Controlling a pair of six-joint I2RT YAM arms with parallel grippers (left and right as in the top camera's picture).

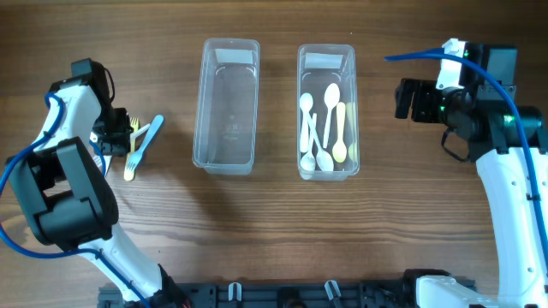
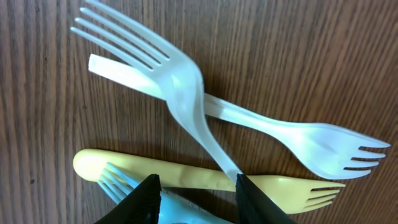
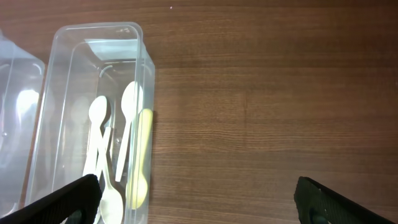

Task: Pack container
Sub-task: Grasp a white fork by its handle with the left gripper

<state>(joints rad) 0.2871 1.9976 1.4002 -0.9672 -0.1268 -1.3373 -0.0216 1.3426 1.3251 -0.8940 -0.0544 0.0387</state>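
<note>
Several plastic forks lie crossed on the wood in the left wrist view: two white forks (image 2: 180,93) (image 2: 311,140), a yellow fork (image 2: 211,177) and a blue fork (image 2: 124,183). My left gripper (image 2: 198,182) is low over them. Its jaws are part-way closed, and the blue fork's handle lies between them with a gap on the right side. From overhead the left gripper (image 1: 118,137) covers the pile, leaving the blue fork (image 1: 149,139), yellow fork (image 1: 130,164) and parts of the white forks showing. An empty clear container (image 1: 199,103) stands beside a clear container (image 1: 353,103) holding spoons (image 1: 325,128). My right gripper (image 1: 401,99) hovers wide open and empty.
In the right wrist view the right gripper (image 3: 196,186) hangs over bare wood just right of the spoon container (image 3: 99,28). The edge of the empty container (image 3: 12,124) shows at far left. The two containers stand close side by side at mid-table.
</note>
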